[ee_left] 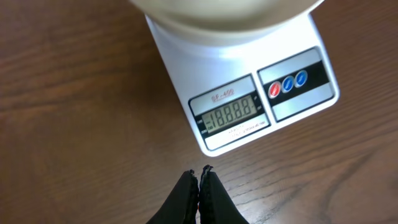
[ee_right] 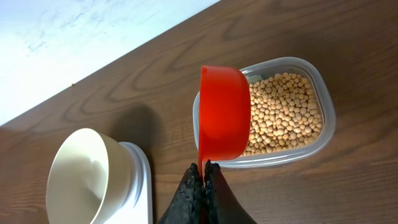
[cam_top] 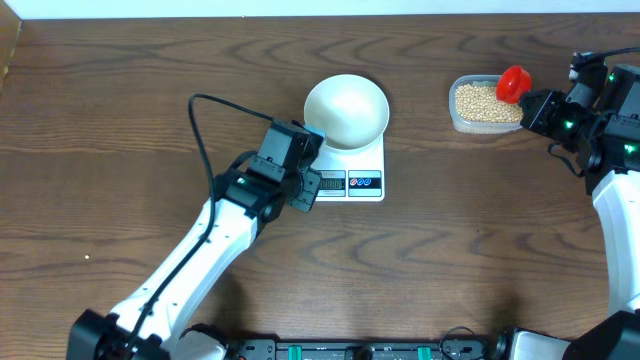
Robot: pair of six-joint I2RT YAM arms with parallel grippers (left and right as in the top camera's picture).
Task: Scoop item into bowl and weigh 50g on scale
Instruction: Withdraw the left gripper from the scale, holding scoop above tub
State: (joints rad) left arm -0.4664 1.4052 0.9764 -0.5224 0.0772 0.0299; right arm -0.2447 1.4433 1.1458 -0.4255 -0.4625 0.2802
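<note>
Could bump the scale (cam_top: pixel 372 156) with the left gripper (ee_left: pixel 202 172), pinched shut on nothing just in front of it. Could shove the empty bowl (cam_top: pixel 346 108) off it. Could catch the tub (ee_right: pixel 327 118) rim with the red scoop (ee_right: pixel 224 112), clamped in the right gripper (ee_right: pixel 203 167). Could spill beans (ee_right: pixel 283 115), all in the tub.

Overhead looks straight down on the whole tabletop (cam_top: pixel 100 100). Each wrist view looks down past its fingers (ee_left: pixel 186 202); both share the scale (ee_left: pixel 242 74) and bowl (ee_left: pixel 224 12) beyond.
</note>
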